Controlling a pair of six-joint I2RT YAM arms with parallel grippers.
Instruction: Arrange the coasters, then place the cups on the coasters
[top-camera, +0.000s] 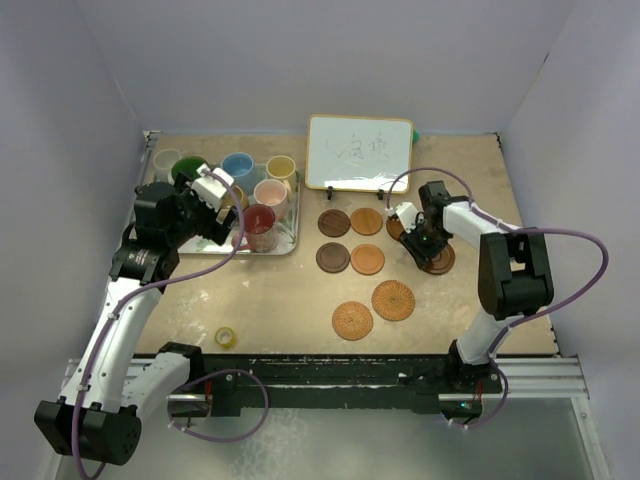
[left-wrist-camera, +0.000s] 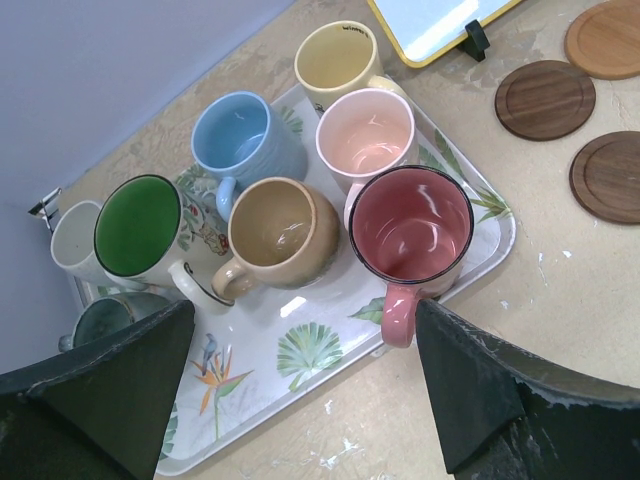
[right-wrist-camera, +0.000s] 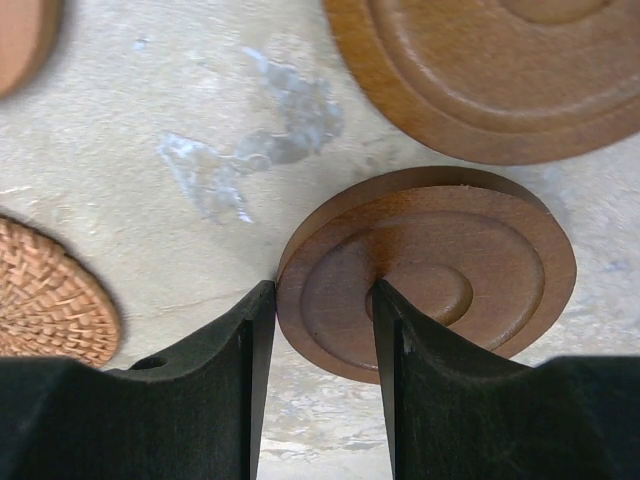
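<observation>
Several cups stand on the leaf-patterned tray (left-wrist-camera: 300, 355): red (left-wrist-camera: 410, 225), tan (left-wrist-camera: 283, 230), pink (left-wrist-camera: 365, 135), yellow (left-wrist-camera: 337, 60), light blue (left-wrist-camera: 240, 135), green-lined (left-wrist-camera: 140, 225), white (left-wrist-camera: 72, 238), grey (left-wrist-camera: 105, 320). My left gripper (left-wrist-camera: 300, 390) hovers open over the tray's near edge, holding nothing. My right gripper (right-wrist-camera: 320, 300) pinches a ringed wooden coaster (right-wrist-camera: 450, 260) by its rim, one finger outside the edge and one on its top face. A bigger ringed coaster (right-wrist-camera: 500, 70) lies just beyond. Wooden coasters (top-camera: 334, 222) (top-camera: 367, 259) and rattan coasters (top-camera: 393, 300) (top-camera: 352, 320) lie mid-table.
A small whiteboard (top-camera: 358, 152) stands on its easel at the back, close behind the coasters. A yellow tape roll (top-camera: 227, 337) lies near the front edge. White walls close in the table on the left, right and back.
</observation>
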